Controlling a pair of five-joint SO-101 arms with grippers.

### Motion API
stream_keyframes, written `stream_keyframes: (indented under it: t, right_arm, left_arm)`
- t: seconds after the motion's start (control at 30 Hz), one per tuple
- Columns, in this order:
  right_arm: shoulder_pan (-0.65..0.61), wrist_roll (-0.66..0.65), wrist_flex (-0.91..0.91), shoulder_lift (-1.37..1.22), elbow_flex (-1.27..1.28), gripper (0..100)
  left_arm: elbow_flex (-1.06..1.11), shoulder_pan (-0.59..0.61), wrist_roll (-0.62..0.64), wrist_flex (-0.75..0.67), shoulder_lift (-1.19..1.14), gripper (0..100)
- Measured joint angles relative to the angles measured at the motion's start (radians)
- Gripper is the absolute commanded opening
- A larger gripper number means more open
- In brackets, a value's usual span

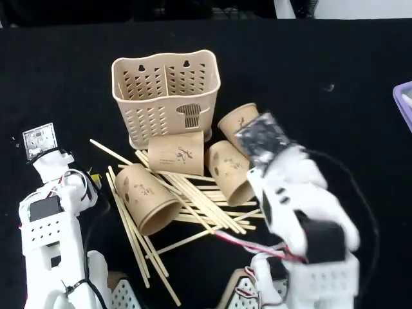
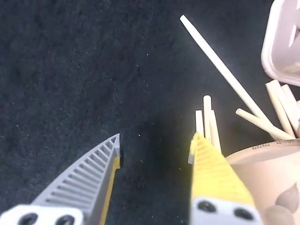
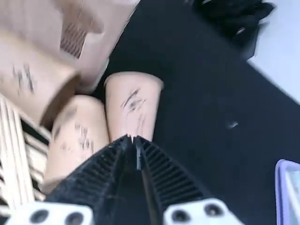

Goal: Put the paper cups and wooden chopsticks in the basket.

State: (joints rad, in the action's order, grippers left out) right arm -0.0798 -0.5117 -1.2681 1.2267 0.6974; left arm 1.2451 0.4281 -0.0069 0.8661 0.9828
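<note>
A beige perforated basket [image 1: 166, 96] stands upright at the back of the black table. Several paper cups lie on their sides in front of it: one [image 1: 239, 122] by its right corner, one [image 1: 176, 153] against its front, one [image 1: 228, 170] to the right and one [image 1: 147, 198] nearer the front. Wooden chopsticks [image 1: 193, 203] are scattered among and under them. My left gripper [image 2: 154, 145] is open over bare cloth, beside chopstick ends [image 2: 206, 115] and a cup rim [image 2: 267, 154]. My right gripper [image 3: 132, 140] is shut, moving well above the cups [image 3: 133, 105] [image 3: 75, 136].
A purple container [image 1: 403, 100] sits at the right edge of the table. The left arm [image 1: 51, 219] stands at the front left and the right arm [image 1: 302, 212] at the front right. Black cloth lies open to the left and right of the pile.
</note>
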Motion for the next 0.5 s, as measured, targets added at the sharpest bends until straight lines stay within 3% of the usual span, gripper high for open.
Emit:
stream_keyframes:
  t: [0.17, 0.37, 0.5]
  right_arm:
    - [0.003, 0.037, -0.044, -0.071, -0.164, 6.4]
    - [0.006, -0.310, -0.181, -0.233, -0.035, 35.1]
    - [0.005, -0.505, -0.137, -0.236, 0.146, 38.7]
  left_arm:
    - [0.000, 0.000, 0.000, 0.000, 0.000, 24]
    - [0.015, 0.000, 0.000, 0.000, 0.000, 24]
    - [0.015, 0.000, 0.000, 0.000, 0.000, 24]
